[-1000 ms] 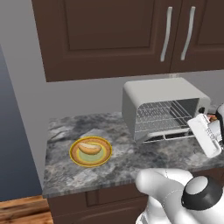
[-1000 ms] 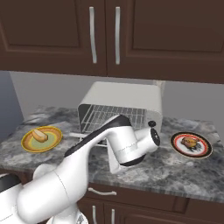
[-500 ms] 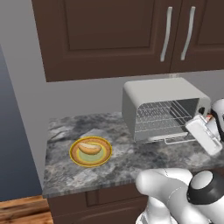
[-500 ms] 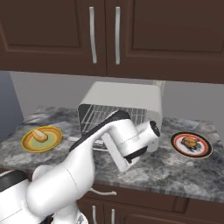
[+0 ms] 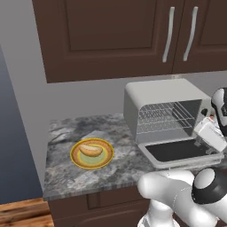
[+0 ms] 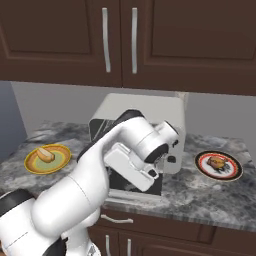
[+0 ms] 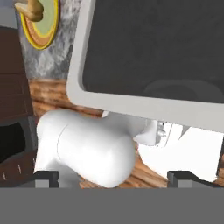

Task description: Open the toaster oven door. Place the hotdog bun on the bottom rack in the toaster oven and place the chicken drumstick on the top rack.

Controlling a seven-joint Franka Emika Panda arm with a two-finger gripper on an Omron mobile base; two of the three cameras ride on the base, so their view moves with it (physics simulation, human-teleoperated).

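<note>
One toaster oven [image 5: 164, 104] stands on the grey marbled tabletop [image 5: 71, 173], at the centre right of the left base view. It is a boxy light-grey oven with rounded corners. Its one door [image 5: 179, 151] lies folded down flat in front of it, dark glass facing up inside a grey frame. In the open cavity two thin silver wire shelves show, the top rack [image 5: 166, 110] above the bottom rack [image 5: 164, 125]; both are bare.

Two plates sit on the tabletop. A yellow plate [image 5: 91, 154] at the left of the left base view carries the one hotdog bun [image 5: 90, 150], a tan-golden oblong roll. A dark-rimmed plate [image 6: 218, 166] at the right of the right base view carries the one chicken drumstick [image 6: 216, 162], a small brown-orange piece. Two dark cabinet doors with silver handles [image 5: 167, 33] hang above.

The pincer [image 7: 113, 177] shows in the hand view, its two dark tips far apart at the bottom corners with nothing between them, so it stands open and holds nothing. The door's grey frame crosses that view above the tips, without touching them.

Compared with a second ago, the white hand at the right edge of the left base view sits slightly higher, near the door's right corner. The door has come down flat, while the plates and the food lie as before.
</note>
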